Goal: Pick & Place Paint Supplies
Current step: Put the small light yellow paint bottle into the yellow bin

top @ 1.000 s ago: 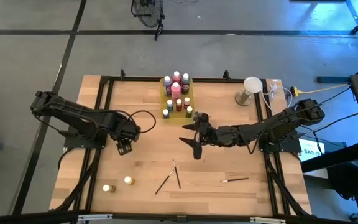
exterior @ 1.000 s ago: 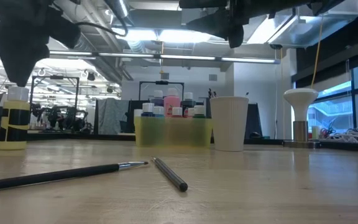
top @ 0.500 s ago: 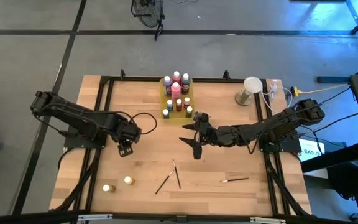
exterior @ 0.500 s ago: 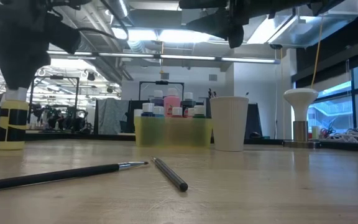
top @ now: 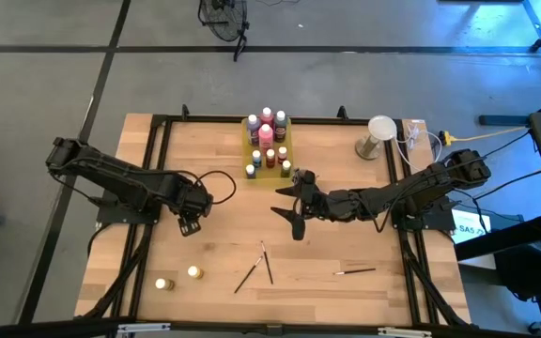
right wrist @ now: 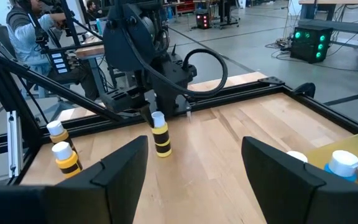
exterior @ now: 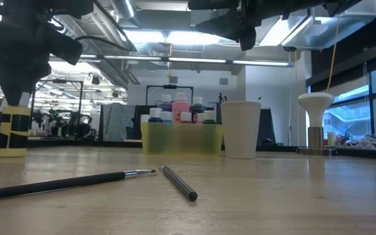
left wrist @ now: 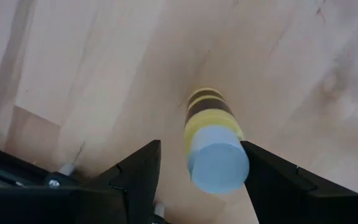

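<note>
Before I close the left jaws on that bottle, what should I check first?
1. Left gripper jaws open: ok.
2. Yellow-banded bottle sits between the jaws: ok, per the left wrist view.
3. Bottle upright on the table: ok.
4. Jaws low enough to grip the body rather than only the cap: cannot tell; the low view shows them at cap level.
5. Right gripper out of the way: ok, open and empty at mid-table.
6. Free slot in the yellow tray: cannot tell.
</note>
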